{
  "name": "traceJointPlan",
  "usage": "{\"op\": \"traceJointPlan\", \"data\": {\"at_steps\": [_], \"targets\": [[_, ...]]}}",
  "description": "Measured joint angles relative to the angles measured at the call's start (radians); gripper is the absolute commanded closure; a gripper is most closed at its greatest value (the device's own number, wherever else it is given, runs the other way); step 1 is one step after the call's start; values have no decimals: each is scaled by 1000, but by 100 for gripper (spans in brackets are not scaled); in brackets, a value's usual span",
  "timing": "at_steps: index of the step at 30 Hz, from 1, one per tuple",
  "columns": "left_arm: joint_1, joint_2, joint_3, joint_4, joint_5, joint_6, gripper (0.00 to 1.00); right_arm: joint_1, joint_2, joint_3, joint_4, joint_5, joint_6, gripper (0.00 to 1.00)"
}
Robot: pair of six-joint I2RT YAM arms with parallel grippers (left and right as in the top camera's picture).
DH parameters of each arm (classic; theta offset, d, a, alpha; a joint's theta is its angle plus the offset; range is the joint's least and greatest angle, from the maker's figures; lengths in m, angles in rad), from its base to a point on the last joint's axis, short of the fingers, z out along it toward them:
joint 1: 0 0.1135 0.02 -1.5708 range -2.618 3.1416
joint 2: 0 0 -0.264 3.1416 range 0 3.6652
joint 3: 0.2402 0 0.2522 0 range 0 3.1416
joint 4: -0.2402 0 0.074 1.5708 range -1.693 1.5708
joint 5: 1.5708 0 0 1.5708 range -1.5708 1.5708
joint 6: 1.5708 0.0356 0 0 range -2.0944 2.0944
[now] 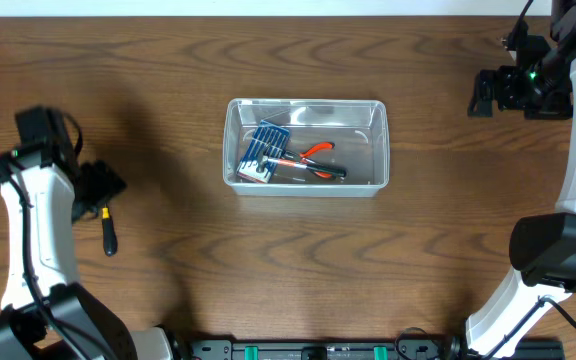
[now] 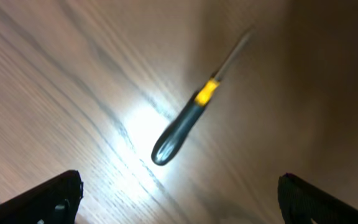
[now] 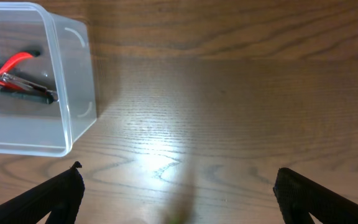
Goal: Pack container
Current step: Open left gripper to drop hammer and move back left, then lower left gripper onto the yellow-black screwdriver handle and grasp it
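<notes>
The clear plastic container (image 1: 381,146) stands at the table's middle. In it lie a blue case of screwdriver bits (image 1: 265,148) and red-handled pliers (image 1: 315,154). A black-handled screwdriver with a yellow band (image 1: 108,234) lies on the table at the left. My left gripper (image 1: 106,186) is moving well above the screwdriver's shaft end. In the left wrist view it (image 2: 179,199) is open and empty, with the screwdriver (image 2: 182,127) ahead of it. My right gripper (image 1: 482,93) is open and empty at the far right back. Its wrist view (image 3: 178,193) shows the container's corner (image 3: 74,81) and the pliers (image 3: 14,67) at the left.
The wooden table (image 1: 448,250) carries nothing else that shows. The table's back edge (image 1: 268,12) runs along the top of the overhead view. The arm bases stand at the front left and front right.
</notes>
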Motion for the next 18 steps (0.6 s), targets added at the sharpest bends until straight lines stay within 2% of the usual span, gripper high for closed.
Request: {"op": "traceJointPlan", "data": {"at_steps": [4,10,18], "targets": [[56,33,-67,62,33,45,2,0,0,0,0,0,0,1],[70,90,-69,144,65,111,1,0,0,0,0,0,0,1],[71,219,-69,180,154,283,2,0,0,0,0,0,0,1]]}}
